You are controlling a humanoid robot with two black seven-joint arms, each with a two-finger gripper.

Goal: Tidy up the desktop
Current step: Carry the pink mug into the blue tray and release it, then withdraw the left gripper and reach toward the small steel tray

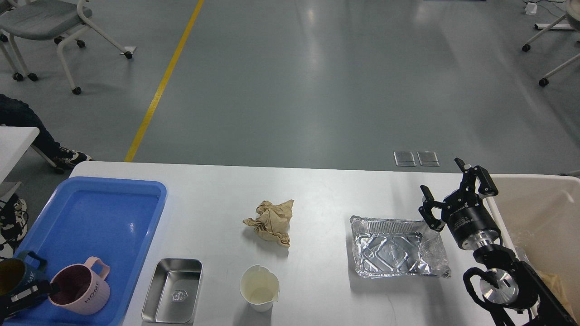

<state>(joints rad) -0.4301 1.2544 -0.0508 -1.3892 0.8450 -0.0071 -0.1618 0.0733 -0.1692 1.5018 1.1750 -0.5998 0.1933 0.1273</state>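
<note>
The white desktop (317,194) holds a crumpled brown paper (272,222), a foil tray (396,246), a white paper cup (259,287) and a small steel tray (173,290). My left gripper (43,291) is at the bottom left, shut on the rim of a pink mug (81,290). The mug stands nearly upright in the blue tray (104,213), beside a dark blue mug (16,271). My right gripper (449,186) is open and empty, just above and right of the foil tray's far right corner.
A beige bin (543,213) stands at the table's right end, close behind my right arm, with some brown paper inside. A chair and a person's feet are on the floor at far left.
</note>
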